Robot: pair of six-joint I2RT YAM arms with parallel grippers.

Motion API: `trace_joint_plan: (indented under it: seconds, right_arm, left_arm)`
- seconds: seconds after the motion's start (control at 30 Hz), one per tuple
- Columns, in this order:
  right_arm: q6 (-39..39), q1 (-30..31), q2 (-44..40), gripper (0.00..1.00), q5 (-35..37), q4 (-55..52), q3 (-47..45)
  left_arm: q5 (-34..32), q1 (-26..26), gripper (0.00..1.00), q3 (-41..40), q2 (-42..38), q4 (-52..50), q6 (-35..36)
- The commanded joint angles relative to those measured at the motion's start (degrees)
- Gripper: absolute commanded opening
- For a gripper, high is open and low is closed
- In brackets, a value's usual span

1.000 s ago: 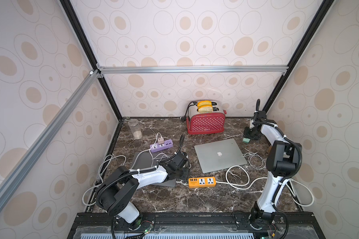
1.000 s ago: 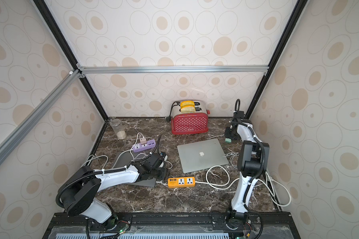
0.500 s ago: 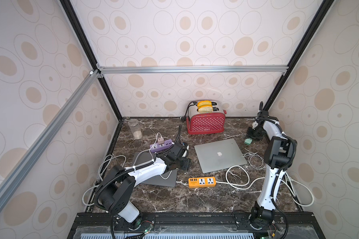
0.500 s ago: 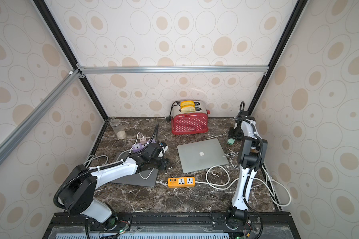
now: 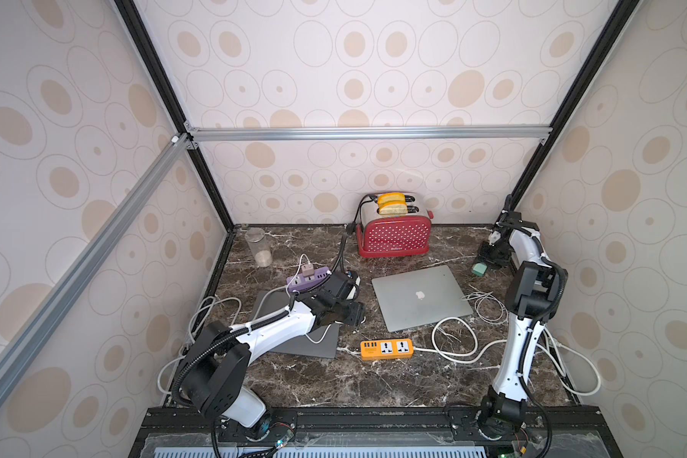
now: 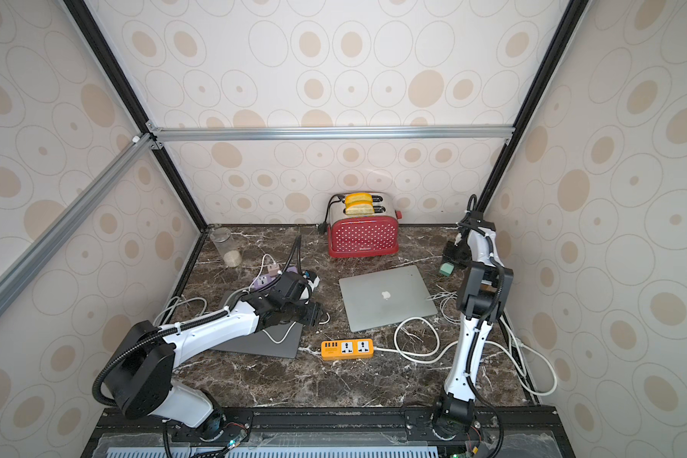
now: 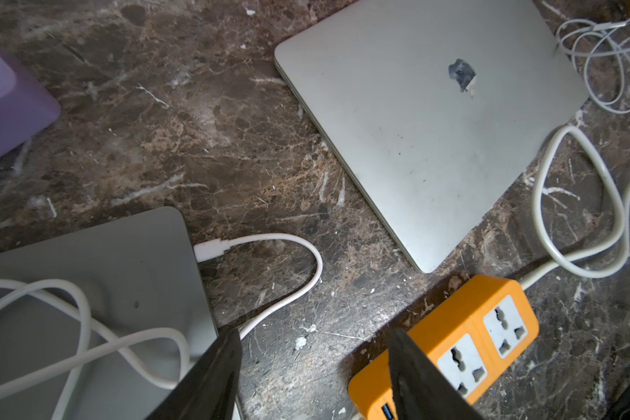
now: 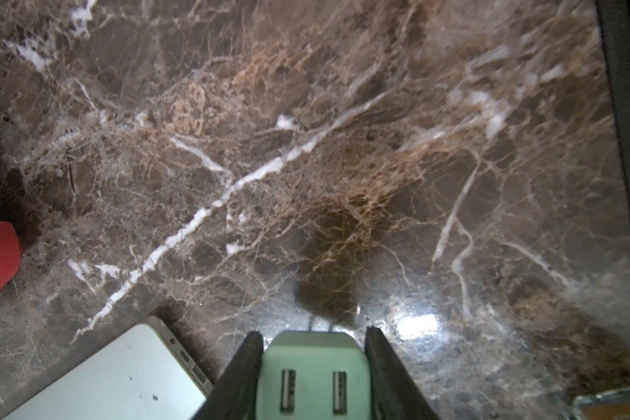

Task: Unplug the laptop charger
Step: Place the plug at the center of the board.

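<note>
Horizontally, charger plug (image 7: 211, 250), tip into grey laptop (image 7: 135, 254).

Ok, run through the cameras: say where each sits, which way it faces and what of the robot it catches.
Both top views: high at the front, looking down and back over the table; left arm and right arm show whole.
Left wrist: on the left arm, looking down past the open left fingers at the white cable plugged into the grey laptop.
Right wrist: on the right arm, looking down at bare table; the right fingers clamp a green adapter.
Shared: the silver laptop shows in all four.
</note>
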Motion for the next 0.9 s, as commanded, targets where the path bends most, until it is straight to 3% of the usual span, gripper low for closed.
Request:
trace_joint_plan:
  seconds: [0.0,0.33,0.87]
  right_arm:
    - [-0.6,-0.1,3.6,0.30,0.8,-3.9,1.9]
    - [-0.9,-0.4,5.3,0.37,0.0,-5.0,4.2]
    - [-1.9,-0.6,3.1,0.59,0.9,-4.8,4.4]
  left_arm:
    - [-1.2,0.4,0.66,1.4,-2.5,-2.1,0.4]
    - [-2.6,0.4,0.67,-0.9,-6.4,-3.0,-0.4]
    - [-7.0,0.4,0.66,0.0,-9.7,-6.9,0.5]
